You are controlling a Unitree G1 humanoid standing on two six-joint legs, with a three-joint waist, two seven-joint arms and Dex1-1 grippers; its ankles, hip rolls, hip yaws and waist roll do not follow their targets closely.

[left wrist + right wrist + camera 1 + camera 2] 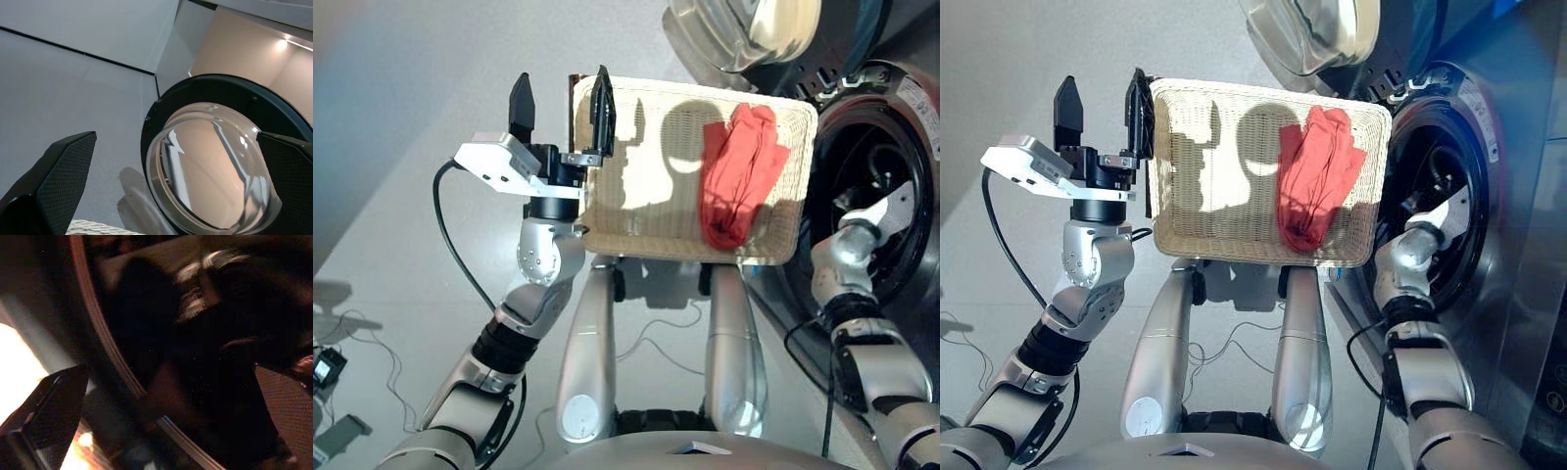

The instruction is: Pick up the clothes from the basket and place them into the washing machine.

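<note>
A: Any writing you can read on the washing machine [891,176]?

B: No. A pale label sits on its front past the drum mouth, but the print is too small to make out.

A: Where is the right gripper [161,396]?

B: Inside the drum mouth, past the rim. Its fingers [46,406] stand wide apart with nothing between them. Beyond them lies dark cloth, too murky to tell which garment.

A: And the left gripper [562,103]?

B: Raised at the far-left corner of the basket [636,211], spread wide and holding nothing. One finger overlaps the rim; I cannot tell whether it touches.

A: The clothes?

B: Only the red-orange garment [740,174] shows, crumpled at the far end of the basket from the left gripper, beside the drum. The porthole door [215,166] is cut off at the frame's edge.
</note>
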